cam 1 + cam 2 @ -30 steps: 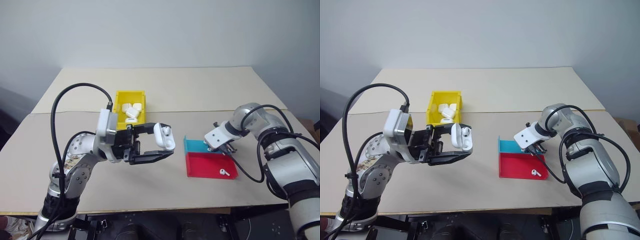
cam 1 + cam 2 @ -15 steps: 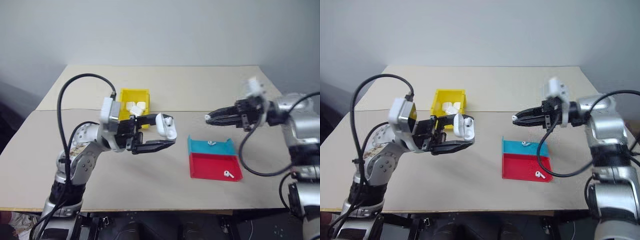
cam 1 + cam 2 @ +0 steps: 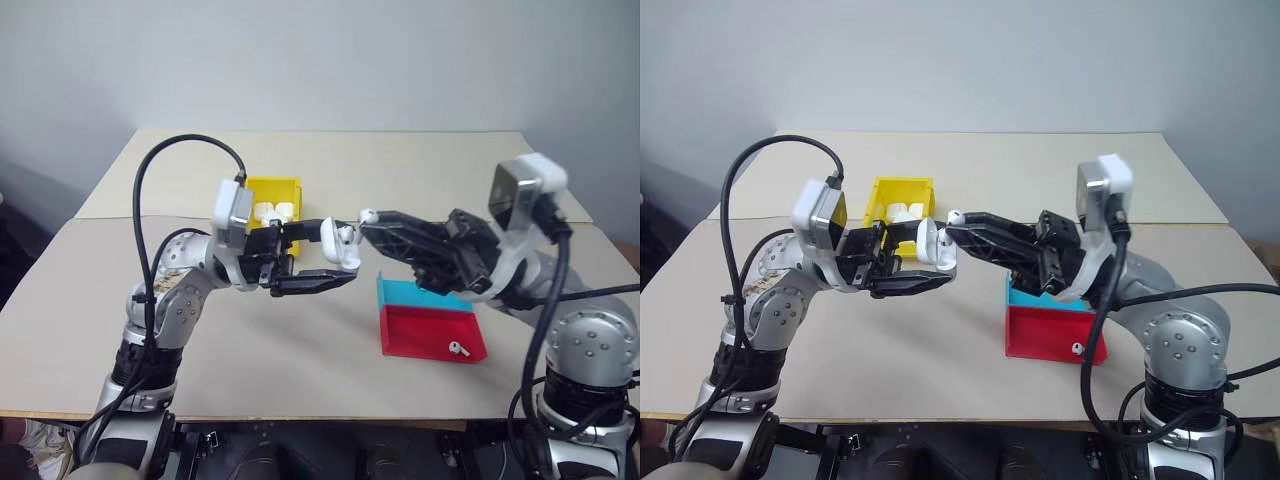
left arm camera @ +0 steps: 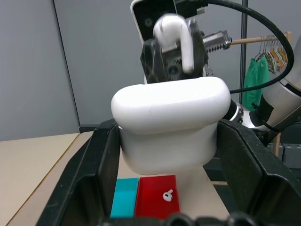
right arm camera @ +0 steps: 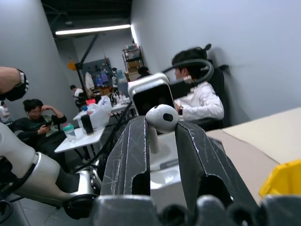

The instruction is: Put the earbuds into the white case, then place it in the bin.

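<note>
Big tan table under everything, with a grey wall behind it.

Two robot arms meeting in the air above the middle of the table. Left gripper reaching in from the left, closed around the white case and holding it up off the table. Case squeezed between the two black fingers, seen close up from the left wrist. Right gripper reaching in from the right, pinching one earbud between its long black fingertips. Round head of that earbud sticking out past the tips, stem tucked down between them. Earbud right at the case, just above it; cannot tell if touching.

Yellow bin on the table behind the left gripper, well back from the front edge. A few white cases lying inside the bin.

Two small flat trays side by side on the table, under the right arm. Teal tray farther back, touching the red tray in front of it. One more tiny white earbud lying in the red tray, near its right side.

Black cable looping up over the left arm.

People sitting at desks far behind, in the right wrist view. Green cloth on a hanger rail far behind, in the left wrist view.
</note>
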